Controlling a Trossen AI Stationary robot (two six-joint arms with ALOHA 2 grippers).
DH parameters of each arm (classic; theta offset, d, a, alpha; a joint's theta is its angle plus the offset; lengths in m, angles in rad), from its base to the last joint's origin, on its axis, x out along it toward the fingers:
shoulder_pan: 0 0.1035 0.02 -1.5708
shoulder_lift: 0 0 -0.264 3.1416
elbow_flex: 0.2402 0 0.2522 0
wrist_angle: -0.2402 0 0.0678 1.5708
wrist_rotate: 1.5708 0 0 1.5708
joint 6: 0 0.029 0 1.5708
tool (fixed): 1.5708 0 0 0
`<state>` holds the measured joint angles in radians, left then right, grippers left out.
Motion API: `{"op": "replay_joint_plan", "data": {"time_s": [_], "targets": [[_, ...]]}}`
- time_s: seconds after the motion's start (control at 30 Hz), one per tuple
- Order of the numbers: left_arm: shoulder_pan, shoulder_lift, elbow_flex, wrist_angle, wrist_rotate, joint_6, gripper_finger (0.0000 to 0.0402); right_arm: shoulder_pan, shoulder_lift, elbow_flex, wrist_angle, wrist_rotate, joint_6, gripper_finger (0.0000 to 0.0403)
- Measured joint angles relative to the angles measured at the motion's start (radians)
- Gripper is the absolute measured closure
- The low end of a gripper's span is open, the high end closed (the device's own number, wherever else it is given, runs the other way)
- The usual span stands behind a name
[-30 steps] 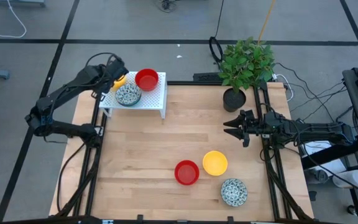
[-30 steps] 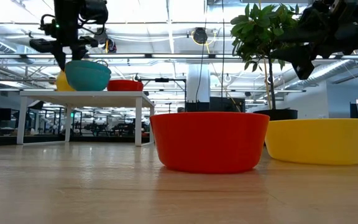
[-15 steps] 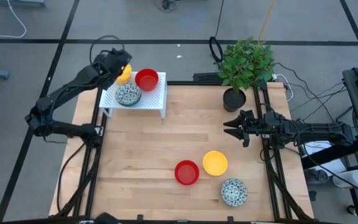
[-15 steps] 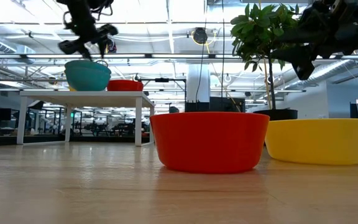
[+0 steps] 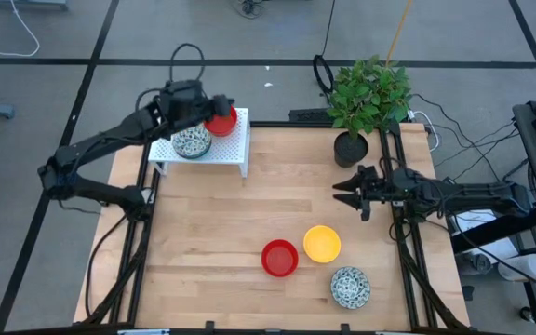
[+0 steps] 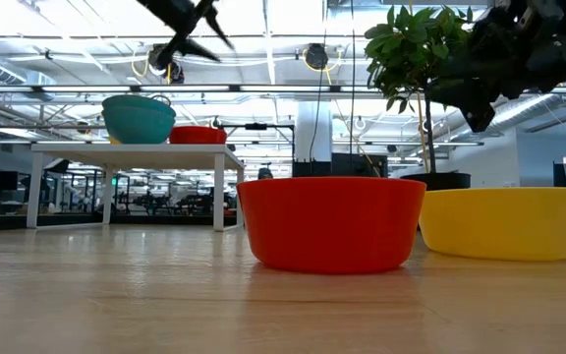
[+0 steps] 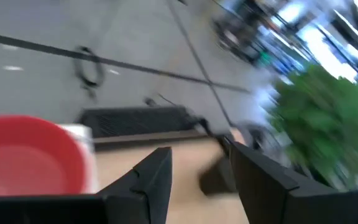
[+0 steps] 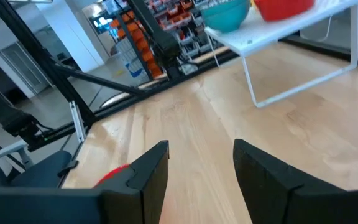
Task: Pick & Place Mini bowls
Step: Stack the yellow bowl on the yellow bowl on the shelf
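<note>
dark angular fingers (image 7: 151, 180) spread above glossy round red bowl (image 7: 27, 155)

One camera hangs above me, looking straight down on the whole table (image 5: 203, 214) and both my arms; another sits at tabletop height, close behind a red bowl (image 6: 330, 222), facing the white rack (image 6: 136, 152). My wrist cameras look past my fingers; the right one shares that rack (image 8: 303, 31).
</note>
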<state>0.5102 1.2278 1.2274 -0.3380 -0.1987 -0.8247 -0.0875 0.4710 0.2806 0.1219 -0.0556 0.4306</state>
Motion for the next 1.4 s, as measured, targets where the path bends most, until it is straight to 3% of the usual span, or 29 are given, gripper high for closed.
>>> {"op": "replay_joint_plan", "data": {"time_s": [0.3, 0.7, 1.03, 1.17, 1.4], "targets": [[-0.217, 0.000, 0.000, -0.004, 0.126, 0.134, 0.0238, 0.028, 0.132, 0.023, -0.035, -0.006, 0.061, 0.0236], [-0.382, 0.000, 0.000, -0.135, 0.151, 0.176, 0.0238, 0.162, 0.342, 0.183, -0.417, -0.003, 0.178, 0.0236], [-0.446, 0.000, 0.000, -0.239, 0.104, 0.175, 0.0238, 0.255, 0.503, 0.188, -0.310, -0.003, 0.294, 0.0236], [-0.465, 0.001, 0.000, -0.243, 0.045, 0.175, 0.0238, 0.277, 0.552, 0.189, -0.297, -0.002, 0.273, 0.0236], [-0.497, 0.001, 0.000, -0.243, 0.039, 0.161, 0.0238, 0.286, 0.642, 0.189, -0.292, 0.007, 0.156, 0.0236]]}}
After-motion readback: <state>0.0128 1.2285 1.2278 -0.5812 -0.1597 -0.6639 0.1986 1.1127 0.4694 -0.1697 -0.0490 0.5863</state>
